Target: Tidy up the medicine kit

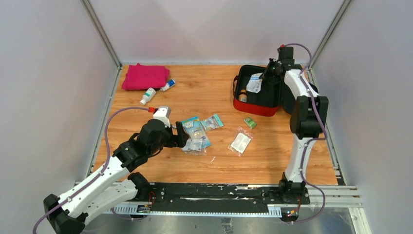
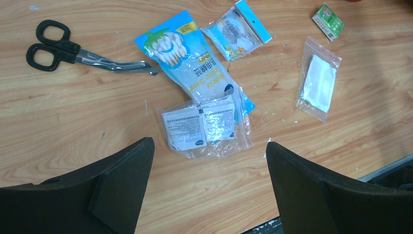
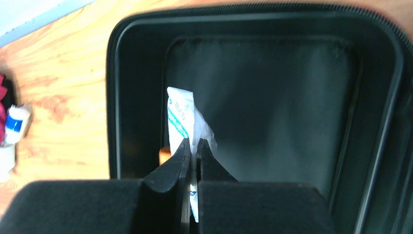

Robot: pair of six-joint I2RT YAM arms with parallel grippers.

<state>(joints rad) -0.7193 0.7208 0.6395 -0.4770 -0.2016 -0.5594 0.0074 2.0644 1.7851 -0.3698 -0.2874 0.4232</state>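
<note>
The medicine kit (image 1: 255,108), a red case with black lining (image 3: 272,97), lies open at the back right. Over its inside hangs a white packet with blue print (image 3: 179,114), with my right gripper (image 3: 193,146) shut on it. A small brown bottle (image 1: 242,96) lies inside the case. My left gripper (image 2: 209,151) stands open well above the table, nothing between its fingers, just short of a clear bag of wipes (image 2: 202,126). Beyond that bag lie a blue cotton swab packet (image 2: 192,63), a small blue-topped packet (image 2: 238,29), a zip bag with white gauze (image 2: 319,80) and a green box (image 2: 328,20).
Black-handled scissors (image 2: 73,51) lie left of the swab packet. A folded pink cloth (image 1: 145,76) sits at the back left with two white bottles (image 1: 148,95) beside it. Grey walls close in the table on three sides.
</note>
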